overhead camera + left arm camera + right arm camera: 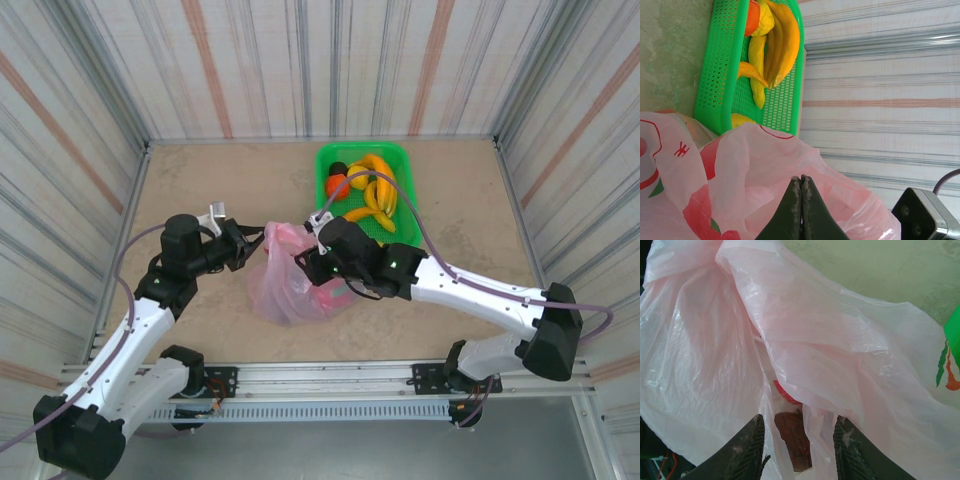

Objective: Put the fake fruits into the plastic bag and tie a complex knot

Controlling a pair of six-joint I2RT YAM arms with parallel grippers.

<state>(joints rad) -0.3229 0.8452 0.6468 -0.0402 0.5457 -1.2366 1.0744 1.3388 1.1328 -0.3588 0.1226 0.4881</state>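
Item one, plastic bag (290,282): thin translucent pink film with red prints, held up above the table (210,190) between our two grippers, just before the green mesh basket (322,165). Its contents are veiled; we make out one dull red shape (792,437), perhaps a fruit. The left gripper (801,182) is clenched, seemingly pinching bag film. The right gripper (800,450) is spread, with film bunched between its fingers. Item two, fake fruits (375,190): glossy bananas, an orange and a dark ball, in the basket.

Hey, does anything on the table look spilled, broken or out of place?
Nothing looks spilled or damaged. The plastic bag is held up beside the green basket, which holds bananas and an orange fruit. The right end effector is open at its folds.
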